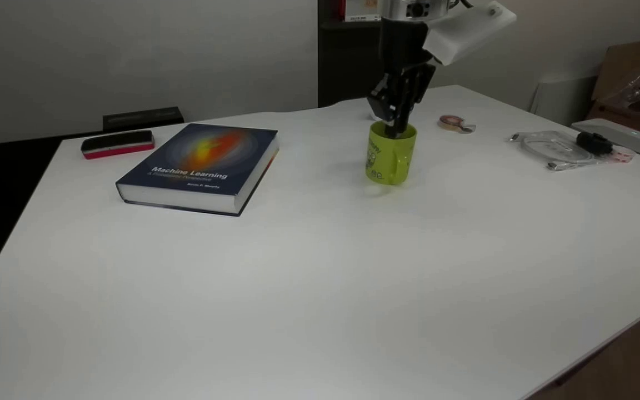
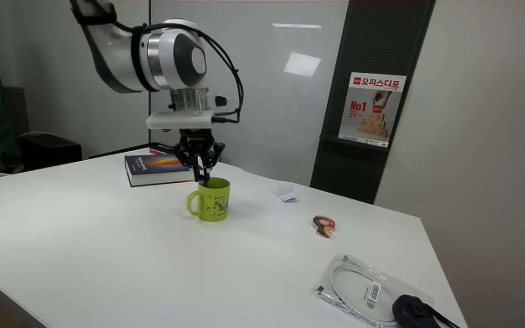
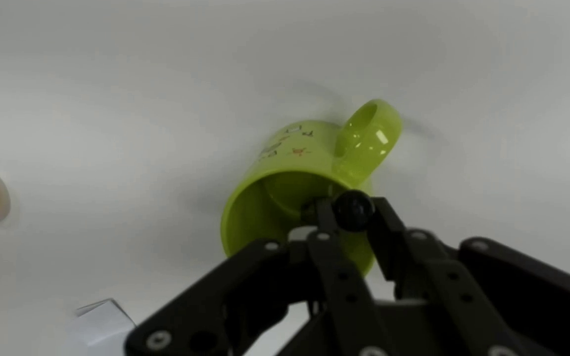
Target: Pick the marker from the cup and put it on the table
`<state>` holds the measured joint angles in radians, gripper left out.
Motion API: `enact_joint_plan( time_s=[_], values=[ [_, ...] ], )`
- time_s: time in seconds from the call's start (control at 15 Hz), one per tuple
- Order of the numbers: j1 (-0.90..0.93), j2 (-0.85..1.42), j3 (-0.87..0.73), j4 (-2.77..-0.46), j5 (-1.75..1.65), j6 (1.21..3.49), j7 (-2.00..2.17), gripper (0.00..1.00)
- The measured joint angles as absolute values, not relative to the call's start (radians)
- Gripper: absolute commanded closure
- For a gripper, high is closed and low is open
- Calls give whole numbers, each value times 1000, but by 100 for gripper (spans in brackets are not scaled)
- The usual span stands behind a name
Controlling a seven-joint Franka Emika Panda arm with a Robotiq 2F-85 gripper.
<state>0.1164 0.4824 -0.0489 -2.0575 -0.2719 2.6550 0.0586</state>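
The white table point(image 1: 298, 278) spreads below my hand point(image 3: 354, 213). Well off to one side of it the thick book point(image 1: 203, 155) lies flat, cover up; off on the opposite side lies a bagged cable point(image 2: 367, 289). Right beneath me the green cup point(image 1: 389, 161) stands upright, with my fingertips point(image 3: 325, 217) down at its mouth; whether they touch its wall I cannot tell. My fingers point(image 3: 384, 237) are drawn nearly together, leaving only the thickness of the marker point(image 3: 354, 210), and I am grasping it by its upper end. Its lower part is hidden, so how deep it reaches into the cup I cannot say.

The book's title point(image 1: 189, 173), Machine Learning, reads clearly in an exterior view, and there too the red-and-black case point(image 1: 118, 145) shows whole, past the book from my hand. A folded paper point(image 2: 286, 193), near my hand, shows plainly in an exterior view and partly in the wrist view. Only the wrist view gives me the marker's dark round end; in both exterior views I cannot pick it out from my black fingers.
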Motion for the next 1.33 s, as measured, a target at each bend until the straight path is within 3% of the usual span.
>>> enact_joint_plan(
  time_s=[0.53, 0.93, 1.33],
  values=[
    [125, 351, -61, -2107, -274, 2584, 95, 94],
    [112, 260, 48, -2054, -60, 2317, -44, 94],
    [93, 306, 107, -1905, 156, 2027, -141, 94]
  ],
)
